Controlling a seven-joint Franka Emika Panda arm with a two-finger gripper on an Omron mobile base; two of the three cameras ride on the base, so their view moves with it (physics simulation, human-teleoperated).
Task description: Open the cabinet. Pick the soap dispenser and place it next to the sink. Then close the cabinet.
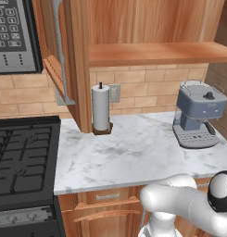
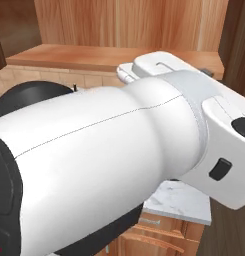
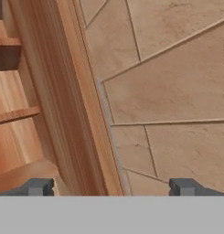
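Pictured from the hand view: gripper (image 3: 112,187) spread to full width, dark fingers (image 3: 40,187) set far apart, nothing held between. Aimed straight along a reddish-brown wooden edge (image 3: 72,114) of the cabinet, with wooden ledges to one side and tan wall tiles (image 3: 177,82) on the other. Touching the wood or hanging just clear of it: cannot tell.

Seen from the right base view: white arm (image 2: 119,160) raised close before the cabinet (image 2: 94,55), blocking most of the counter.

Seen from the left base view: cabinet (image 1: 156,53) standing open, one raised-panel door (image 1: 80,69) swung out toward the camera, long silver bar handle (image 1: 61,55) along it. Warm reddish grain, plain shelf floor running wide above the tiled backsplash.

Below, on the marble counter (image 1: 124,157): white paper towel roll (image 1: 100,109) on a brown base, well apart from a grey-blue coffee machine (image 1: 198,113). Black stove (image 1: 22,157) to the left, microwave (image 1: 13,32) above it.

Judged as the end of the opening step, or the start of the reach. Whereabouts of the soap dispenser: cannot tell from here. Calls next for turning the hand from the door edge toward the shelf, finding the bottle, then closing on its body upright, with care for the pump top and the door alongside.
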